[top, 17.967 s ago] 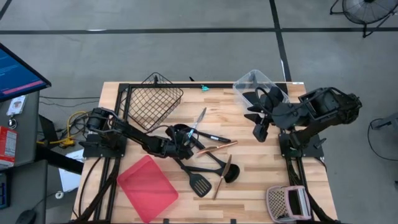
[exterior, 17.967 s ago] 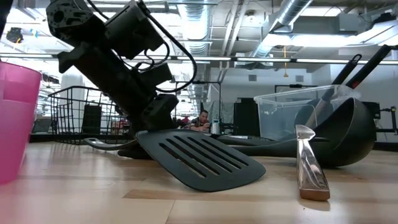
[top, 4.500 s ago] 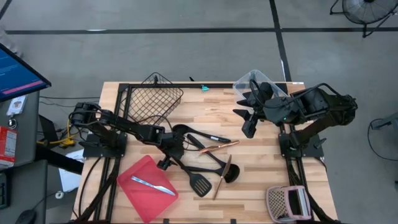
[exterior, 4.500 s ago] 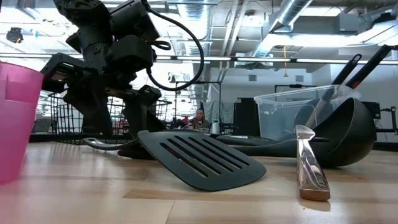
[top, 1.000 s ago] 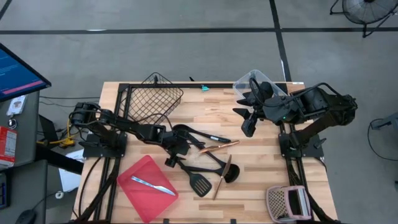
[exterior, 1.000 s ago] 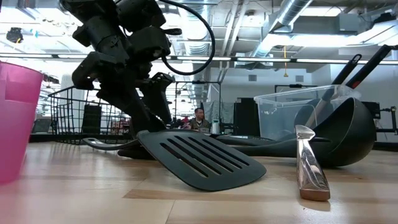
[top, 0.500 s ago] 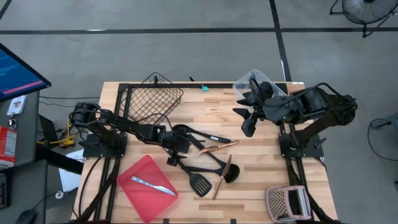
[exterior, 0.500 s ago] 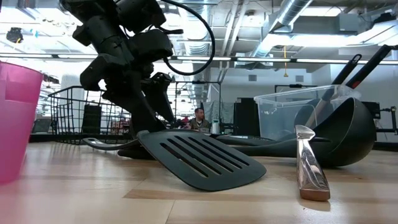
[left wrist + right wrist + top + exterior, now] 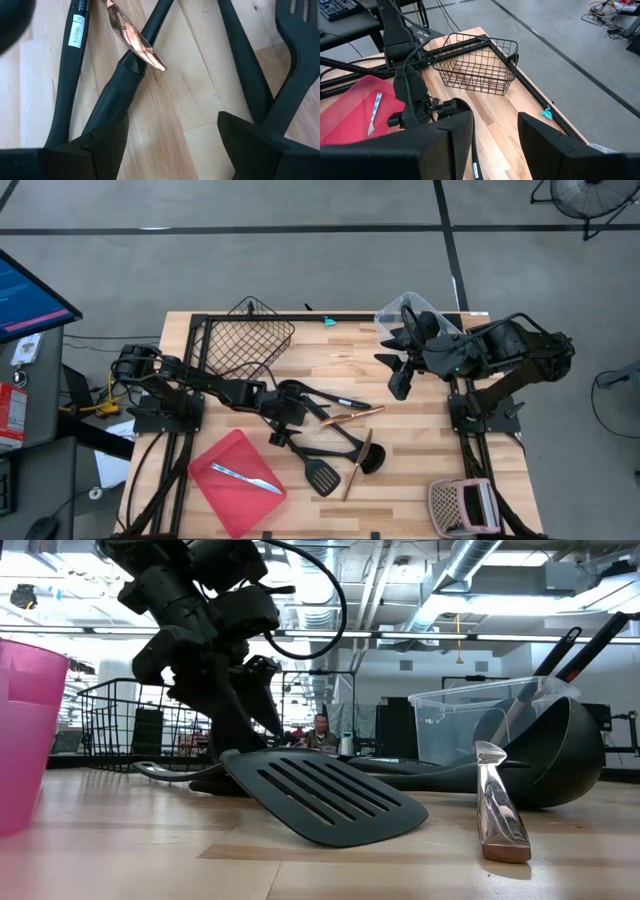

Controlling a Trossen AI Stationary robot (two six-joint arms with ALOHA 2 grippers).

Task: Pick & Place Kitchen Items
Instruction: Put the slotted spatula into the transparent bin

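Note:
Several black utensils (image 9: 325, 430) lie in a loose pile at the table's middle, with a slotted turner (image 9: 322, 476), a ladle (image 9: 371, 461) and a copper-coloured knife (image 9: 132, 37) that rests on a black handle (image 9: 120, 92). A silver knife (image 9: 245, 477) lies in the red tray (image 9: 215, 465). My left gripper (image 9: 170, 135) is open and low over the pile's left end (image 9: 281, 430), one finger beside that thick black handle. My right gripper (image 9: 398, 385) is open and empty, held above the table near the clear bin.
A black wire basket (image 9: 245, 340) stands at the far left. A clear plastic bin (image 9: 425, 315) holding black utensils stands at the far right, behind my right arm. A pink and white object (image 9: 462, 505) sits at the near right corner. Bare wood lies between the pile and the far edge.
My left gripper has edged a little toward the table's near edge, over the left end of the utensil pile. The silver knife has moved to the red tray; the other utensils have stayed where they were.

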